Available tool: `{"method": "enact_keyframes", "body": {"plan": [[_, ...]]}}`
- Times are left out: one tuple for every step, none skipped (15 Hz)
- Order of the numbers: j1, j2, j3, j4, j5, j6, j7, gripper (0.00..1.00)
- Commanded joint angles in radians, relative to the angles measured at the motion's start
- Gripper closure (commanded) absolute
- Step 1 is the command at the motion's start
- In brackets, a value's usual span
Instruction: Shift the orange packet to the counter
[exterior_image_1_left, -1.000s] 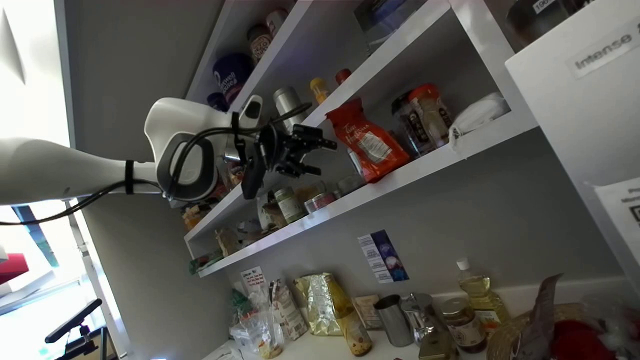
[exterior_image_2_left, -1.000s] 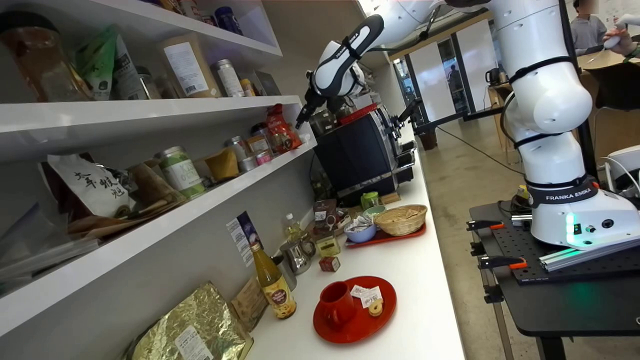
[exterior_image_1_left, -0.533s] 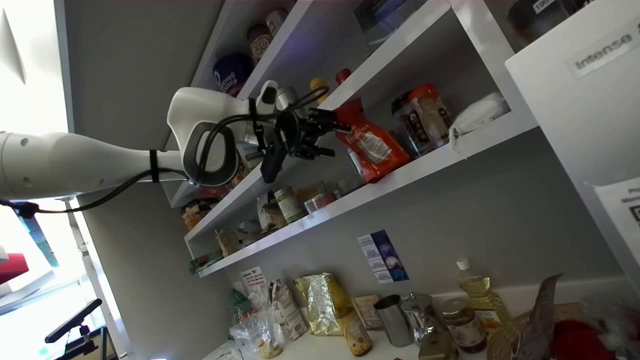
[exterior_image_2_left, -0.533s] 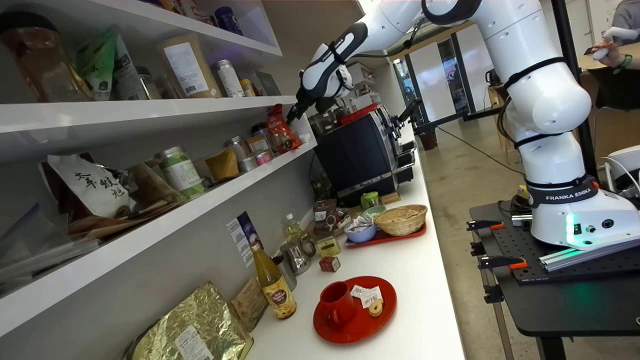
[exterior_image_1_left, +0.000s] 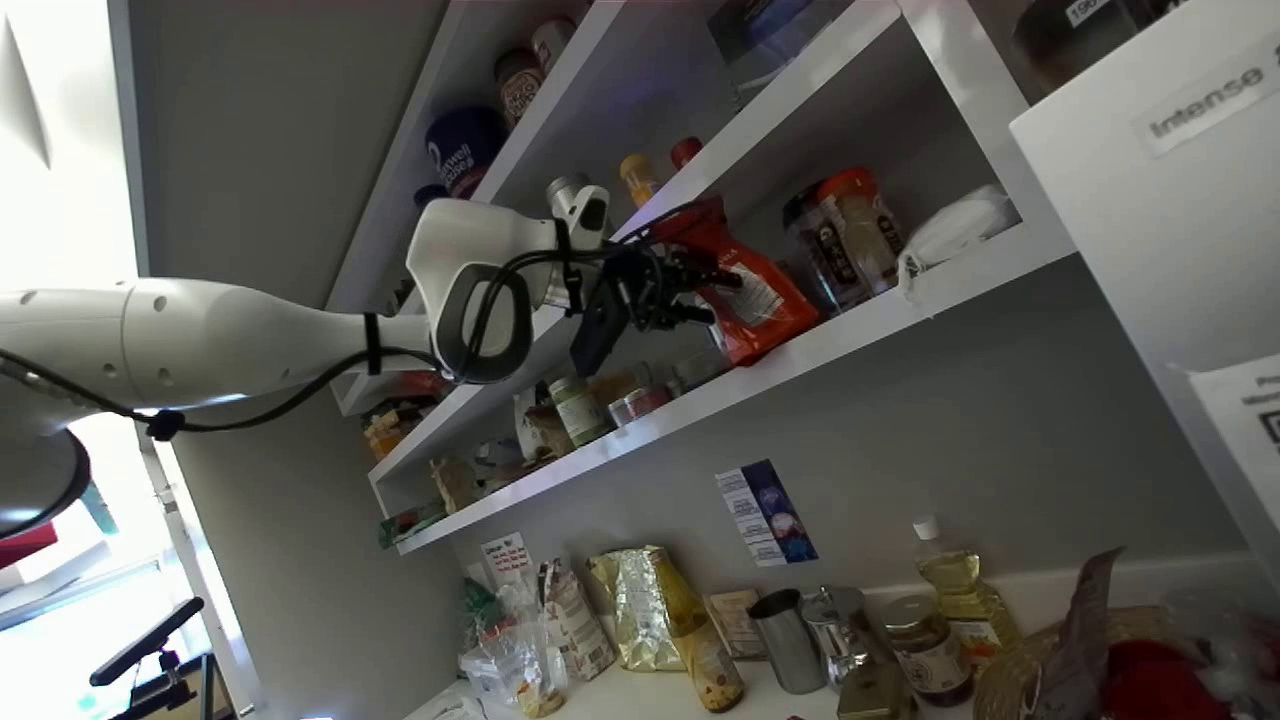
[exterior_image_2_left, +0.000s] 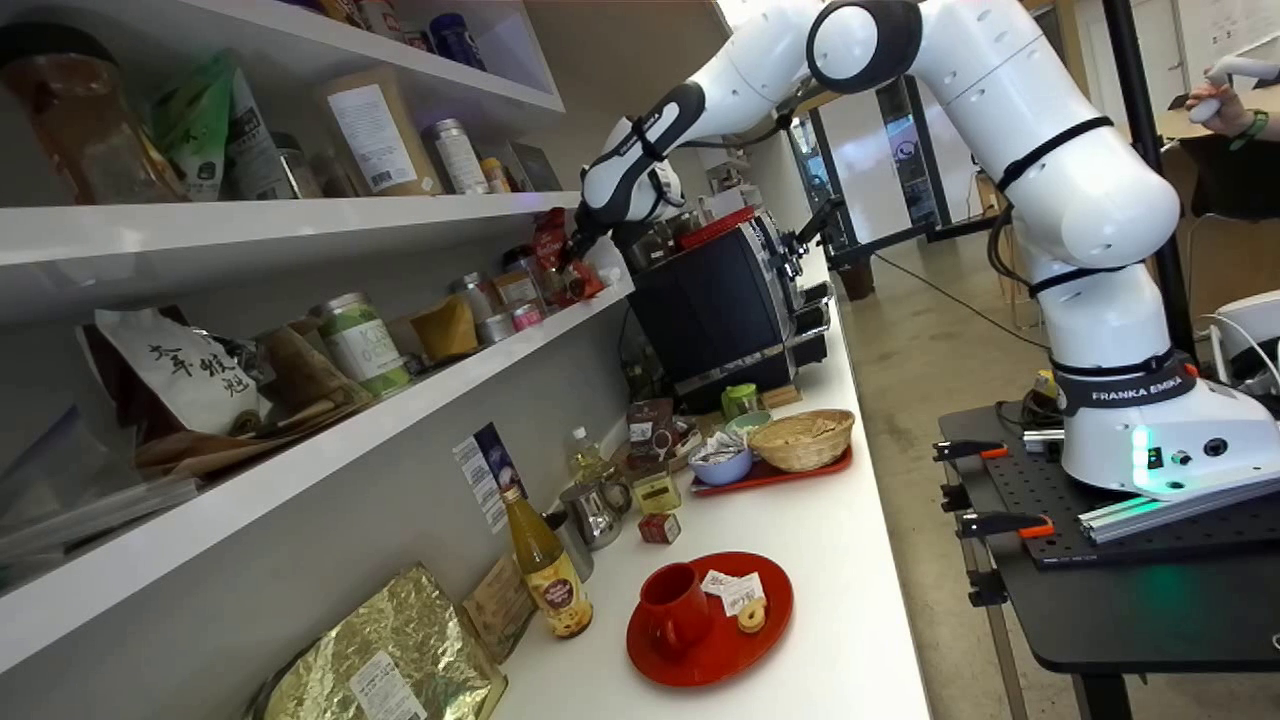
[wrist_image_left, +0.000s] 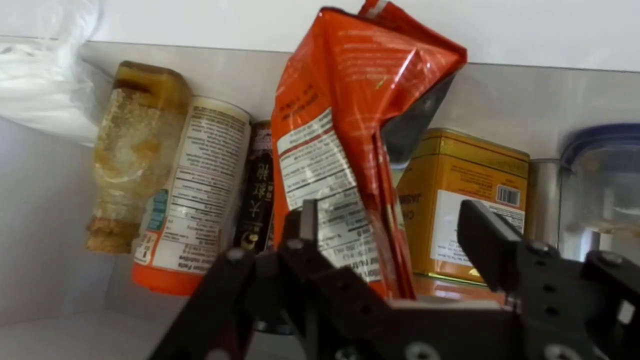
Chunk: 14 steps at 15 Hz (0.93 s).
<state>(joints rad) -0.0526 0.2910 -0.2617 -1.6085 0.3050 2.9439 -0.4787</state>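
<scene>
The orange packet (exterior_image_1_left: 765, 310) is a red-orange bag with a white label panel. It stands leaning on the lower wall shelf (exterior_image_2_left: 470, 365) and also shows in an exterior view (exterior_image_2_left: 552, 235). My gripper (exterior_image_1_left: 725, 298) is at the packet's front, overlapping it in both exterior views. In the wrist view the packet (wrist_image_left: 320, 145) fills the middle. My gripper (wrist_image_left: 390, 220) is open there, its left finger over the packet's label, its right finger before a yellow tin. The packet's side seam lies between the fingers; contact cannot be told. The counter (exterior_image_2_left: 820, 600) is below the shelf.
Beside the packet stand the yellow tin (wrist_image_left: 465, 200), an orange-capped bottle (wrist_image_left: 200, 185) and a corked bottle (wrist_image_left: 135, 150). An upper shelf board (exterior_image_2_left: 300, 225) runs above. On the counter are a red plate (exterior_image_2_left: 740, 650), a yellow bottle (exterior_image_2_left: 555, 590) and a basket (exterior_image_2_left: 805, 440).
My gripper has moved steadily toward the packet, from apart to overlapping it in both exterior views. It has begun to close. The packet has not visibly moved.
</scene>
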Motion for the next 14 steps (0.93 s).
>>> {"method": "enact_keyframes", "body": {"plan": [[-0.011, 0.054, 0.007, 0.077, 0.007, -0.026, -0.001, 0.58], [-0.011, 0.055, 0.007, 0.078, 0.007, -0.03, -0.001, 0.67], [-0.008, 0.051, 0.005, 0.069, 0.004, -0.027, 0.0, 0.74], [-0.006, 0.048, 0.003, 0.064, 0.001, -0.024, 0.001, 0.82], [-0.005, 0.039, 0.002, 0.053, 0.0, -0.026, 0.001, 0.89], [-0.004, 0.03, 0.003, 0.042, 0.001, -0.029, 0.0, 0.96], [0.0, 0.014, 0.0, 0.02, -0.003, -0.028, 0.001, 1.0], [0.001, -0.003, 0.003, -0.003, -0.001, -0.028, -0.003, 1.0], [0.004, -0.026, 0.005, -0.033, -0.002, -0.037, -0.007, 1.0], [0.01, -0.042, -0.002, -0.056, -0.009, -0.034, -0.001, 1.0], [0.014, -0.064, -0.008, -0.085, -0.016, -0.036, 0.001, 0.99], [0.022, -0.09, -0.017, -0.12, -0.029, -0.034, 0.008, 0.99], [0.027, -0.123, -0.022, -0.162, -0.04, -0.035, 0.007, 0.99], [0.033, -0.165, -0.031, -0.216, -0.058, -0.032, 0.008, 0.99]]}}
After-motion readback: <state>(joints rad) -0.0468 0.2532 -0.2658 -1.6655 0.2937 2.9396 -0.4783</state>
